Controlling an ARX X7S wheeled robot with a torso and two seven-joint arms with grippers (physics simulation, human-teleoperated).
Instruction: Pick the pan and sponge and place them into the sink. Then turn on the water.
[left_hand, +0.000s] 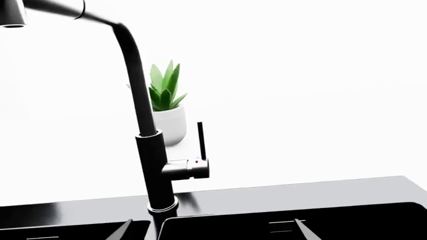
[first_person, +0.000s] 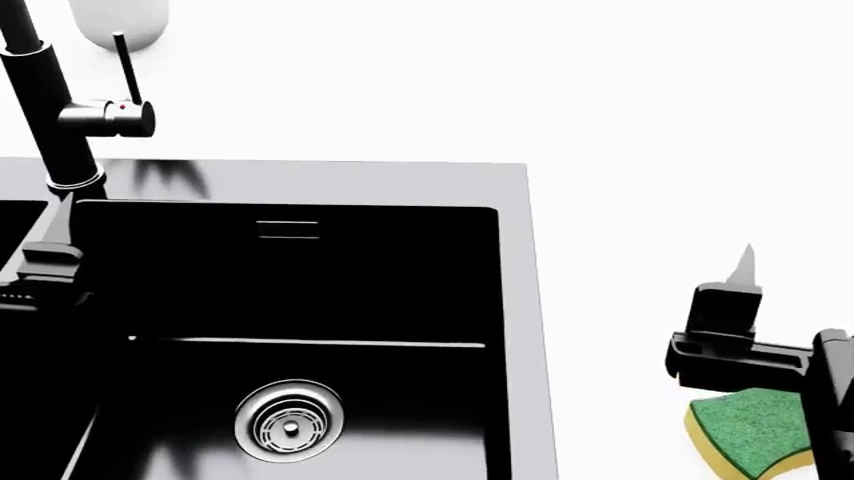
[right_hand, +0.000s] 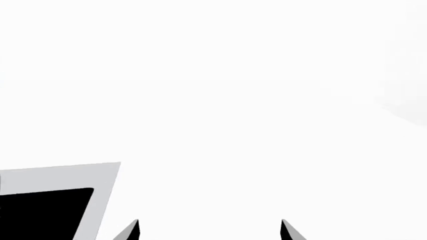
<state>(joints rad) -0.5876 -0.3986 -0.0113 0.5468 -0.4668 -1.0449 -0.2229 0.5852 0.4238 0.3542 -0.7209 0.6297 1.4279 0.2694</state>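
Observation:
The sink (first_person: 518, 300) fills the head view, its right black bowl bare around a steel drain (first_person: 290, 420). The yellow sponge with its green face (first_person: 750, 432) lies on the white counter right of the sink, partly hidden by my right arm. My right gripper (right_hand: 210, 231) hovers open over bare counter just past the sponge, with the sink's corner (right_hand: 63, 175) to one side. My left gripper (left_hand: 213, 232) is open and empty above the sink's back edge, facing the black faucet (left_hand: 152, 155) and its upright lever (left_hand: 200, 141). The pan is out of view.
A potted green plant in a white pot (left_hand: 167, 107) stands behind the faucet. The faucet's spout (left_hand: 40, 10) arches overhead in the left wrist view. White counter runs behind and to the right of the sink.

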